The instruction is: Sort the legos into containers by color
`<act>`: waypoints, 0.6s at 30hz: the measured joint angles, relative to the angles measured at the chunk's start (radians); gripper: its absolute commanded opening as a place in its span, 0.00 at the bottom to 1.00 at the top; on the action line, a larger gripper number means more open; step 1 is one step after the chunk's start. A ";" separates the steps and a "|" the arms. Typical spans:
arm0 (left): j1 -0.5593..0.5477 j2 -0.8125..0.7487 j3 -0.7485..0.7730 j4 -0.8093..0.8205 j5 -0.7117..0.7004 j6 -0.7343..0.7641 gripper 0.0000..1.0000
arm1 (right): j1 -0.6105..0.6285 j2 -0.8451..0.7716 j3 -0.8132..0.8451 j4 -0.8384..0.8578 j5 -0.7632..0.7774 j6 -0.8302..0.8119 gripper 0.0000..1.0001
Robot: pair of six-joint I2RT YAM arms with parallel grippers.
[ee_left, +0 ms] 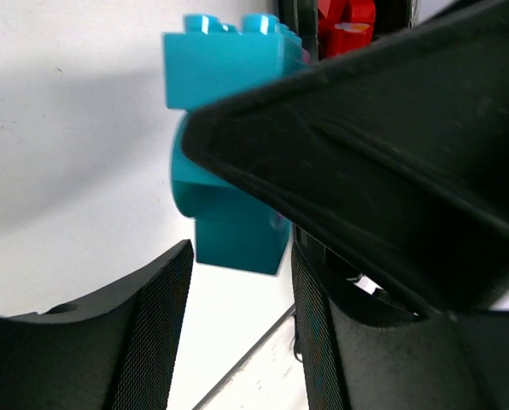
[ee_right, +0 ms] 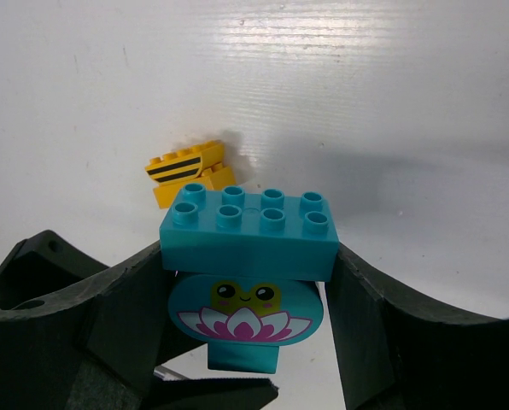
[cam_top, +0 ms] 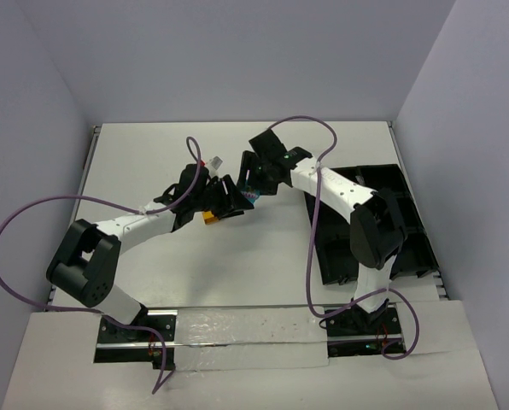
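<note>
Away from the black plastic tray of joined bins (cam_top: 415,224), the right gripper (ee_right: 249,272) clamps a cyan-blue stack of plastic bricks (ee_right: 248,232) aloft, seemingly so the left gripper (ee_left: 242,295), jaws part-open about its foot, grip uncertain, can split it; a yellow-orange striped brick (ee_right: 184,173) lies loose nearby.

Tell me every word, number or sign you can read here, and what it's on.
No readable words or numbers anywhere.
Round teal piece under the teal brick: a frog-and-flower picture, no lettering.
Yellow brick: black stripes only.
Small white object in the overhead view: too small to read any marks.
</note>
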 measured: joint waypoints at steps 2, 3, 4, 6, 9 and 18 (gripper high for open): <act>0.000 0.000 -0.003 0.002 -0.007 -0.004 0.62 | 0.000 -0.005 0.000 0.003 -0.007 0.000 0.47; 0.000 0.000 -0.003 0.003 -0.011 -0.006 0.63 | 0.000 -0.006 0.000 0.005 -0.009 0.000 0.47; 0.000 0.000 -0.004 0.003 -0.016 -0.007 0.63 | -0.001 -0.007 0.000 0.007 -0.010 0.000 0.47; 0.000 0.000 -0.005 0.003 -0.022 -0.008 0.63 | -0.001 -0.007 0.000 0.010 -0.011 0.000 0.47; 0.000 -0.002 -0.006 0.003 -0.033 -0.015 0.62 | -0.001 -0.007 0.000 0.013 -0.012 0.001 0.47; -0.001 -0.051 -0.027 0.005 -0.117 -0.022 0.62 | -0.001 -0.007 -0.005 0.032 -0.059 0.021 0.47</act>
